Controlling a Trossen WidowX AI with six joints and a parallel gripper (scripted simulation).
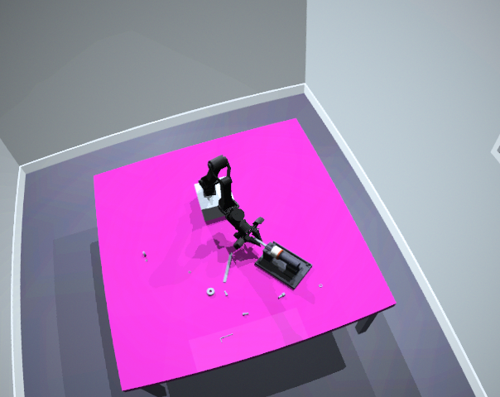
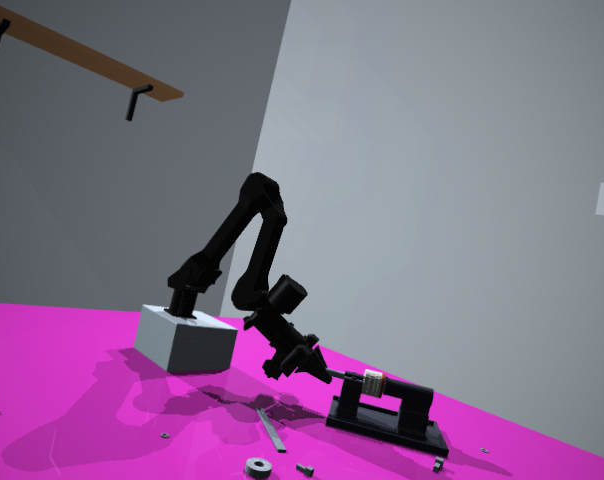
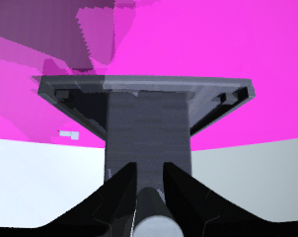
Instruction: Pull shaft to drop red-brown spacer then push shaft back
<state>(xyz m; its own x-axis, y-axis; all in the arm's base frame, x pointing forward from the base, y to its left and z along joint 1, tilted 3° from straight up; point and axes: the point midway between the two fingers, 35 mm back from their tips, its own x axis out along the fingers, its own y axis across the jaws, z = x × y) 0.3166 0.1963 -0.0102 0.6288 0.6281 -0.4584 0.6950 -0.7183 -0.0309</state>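
Observation:
A black fixture stands on the pink table: a base plate (image 1: 284, 279) (image 2: 390, 431) (image 3: 70, 95), a small support post (image 2: 350, 395) (image 3: 148, 132) and the big housing block (image 1: 292, 260) (image 2: 413, 400). A grey shaft (image 1: 261, 243) (image 2: 336, 373) runs through the post towards the housing. It carries a pale spacer (image 1: 272, 248) (image 2: 373, 383) and a red-brown spacer (image 1: 279, 252) on the housing side. My gripper (image 1: 253, 239) (image 2: 323, 374) (image 3: 150, 170) is shut on the shaft's free end, just in front of the post. In the wrist view the post hides the spacers.
A grey flat bar (image 1: 227, 269) (image 2: 271, 436) lies just left of the fixture. A ring washer (image 1: 209, 289) (image 2: 257, 466), small bolts (image 1: 281, 294) and a hex key (image 1: 226, 337) lie scattered towards the front edge. The arm's white base block (image 1: 207, 207) (image 2: 183, 341) stands behind.

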